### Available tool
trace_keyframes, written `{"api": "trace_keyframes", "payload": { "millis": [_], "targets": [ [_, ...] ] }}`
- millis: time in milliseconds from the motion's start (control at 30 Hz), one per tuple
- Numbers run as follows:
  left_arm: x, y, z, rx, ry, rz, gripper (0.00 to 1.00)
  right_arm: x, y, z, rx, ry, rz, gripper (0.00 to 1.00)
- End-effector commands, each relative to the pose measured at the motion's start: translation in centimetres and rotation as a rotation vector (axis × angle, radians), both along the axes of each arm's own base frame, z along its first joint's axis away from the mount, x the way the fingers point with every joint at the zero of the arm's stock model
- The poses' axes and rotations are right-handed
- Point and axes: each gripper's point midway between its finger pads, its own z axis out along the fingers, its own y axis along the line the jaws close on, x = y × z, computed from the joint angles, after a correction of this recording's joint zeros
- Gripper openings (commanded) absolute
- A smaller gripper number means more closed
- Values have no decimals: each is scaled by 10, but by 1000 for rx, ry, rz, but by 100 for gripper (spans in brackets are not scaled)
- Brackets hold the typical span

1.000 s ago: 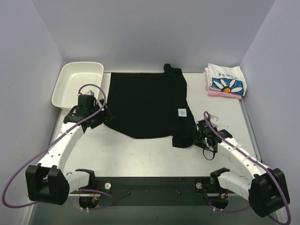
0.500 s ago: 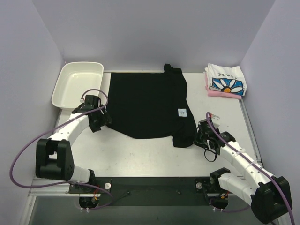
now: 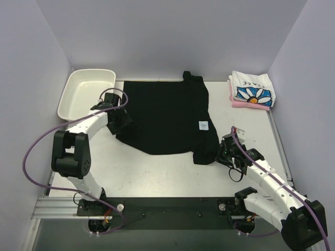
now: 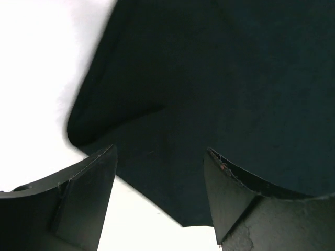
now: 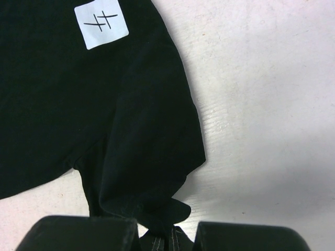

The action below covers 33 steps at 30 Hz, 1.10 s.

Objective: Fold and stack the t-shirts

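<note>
2 shirts, the daisy one point(image 3: 253, 91) on top of the pink one point(image 3: 246, 104), lay folded at the far right corner of the table point(image 3: 157, 172). The black shirt point(image 3: 165, 112) was spread flat in the middle, so I judged its first fold to be the step in hand. My left gripper point(image 3: 120, 121) hovered low over the near corner of the bottom hem, fingers spread, elbow bent high. My right gripper point(image 3: 223, 153) pinched the right sleeve's hem, arm stretched forward. Next, the left would need to close on its corner before both lift together.
</note>
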Motion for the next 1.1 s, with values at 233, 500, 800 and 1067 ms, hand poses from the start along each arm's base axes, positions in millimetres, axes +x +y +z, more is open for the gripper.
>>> {"api": "trace_keyframes", "payload": {
  "millis": [233, 500, 800, 1067],
  "targets": [
    [42, -36, -19, 12, 49, -38, 73, -6, 0, -4, -3, 6, 14, 0],
    [41, -32, -14, 75, 79, -58, 64, -8, 0, -10, 1, 14, 14, 0],
    [25, -22, -9, 136, 114, -76, 56, -7, 4, -13, 19, 9, 13, 0],
    [19, -25, -21, 146, 156, -91, 56, -10, 2, -17, 22, 6, 13, 0]
  ]
}}
